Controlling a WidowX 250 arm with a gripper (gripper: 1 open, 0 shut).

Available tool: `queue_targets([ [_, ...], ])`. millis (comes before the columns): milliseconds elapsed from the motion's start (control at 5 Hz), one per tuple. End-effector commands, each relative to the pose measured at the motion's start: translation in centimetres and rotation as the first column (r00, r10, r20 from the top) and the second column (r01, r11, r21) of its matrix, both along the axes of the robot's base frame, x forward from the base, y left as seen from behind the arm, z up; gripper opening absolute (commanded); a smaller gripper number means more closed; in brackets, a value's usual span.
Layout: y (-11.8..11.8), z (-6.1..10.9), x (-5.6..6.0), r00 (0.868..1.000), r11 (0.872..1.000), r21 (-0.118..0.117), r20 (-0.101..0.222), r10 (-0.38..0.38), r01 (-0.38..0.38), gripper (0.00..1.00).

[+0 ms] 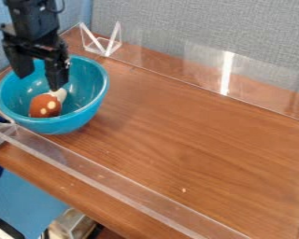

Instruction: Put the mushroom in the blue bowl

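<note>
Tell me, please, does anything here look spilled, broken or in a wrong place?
Nothing stands out. The mushroom lies on its side inside the blue bowl, which sits upright on the wooden table. The open gripper hangs over the bowl. No spill or damage shows.

no readable text, no labels, no brands, no numbers or signs on anything in view

It looks like a robot lab: a wooden table with clear plastic walls along its edges, before a plain grey-blue wall.
</note>
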State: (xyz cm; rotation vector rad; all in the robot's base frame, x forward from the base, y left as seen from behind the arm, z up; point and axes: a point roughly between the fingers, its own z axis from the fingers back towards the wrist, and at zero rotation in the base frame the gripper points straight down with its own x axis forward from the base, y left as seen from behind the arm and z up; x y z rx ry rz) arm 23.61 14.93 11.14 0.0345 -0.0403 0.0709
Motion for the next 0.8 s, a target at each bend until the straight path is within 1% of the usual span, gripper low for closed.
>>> queue_targets([
  [0, 0.5, -0.6, -0.9, 0.996, 0.996, 0.012, 0.005, 0.091, -0.091, 1.00],
  [200, 0.3, -1.7, -1.7, 0.987, 0.987, 0.012, -0.008, 0.161, -0.161, 1.00],
  [400, -0.1, -2.3, -1.8, 0.982, 0.982, 0.012, -0.011, 0.188, -0.188, 1.00],
  [600, -0.1, -1.8, -0.3, 0.987, 0.987, 0.005, 0.005, 0.161, -0.161, 1.00],
])
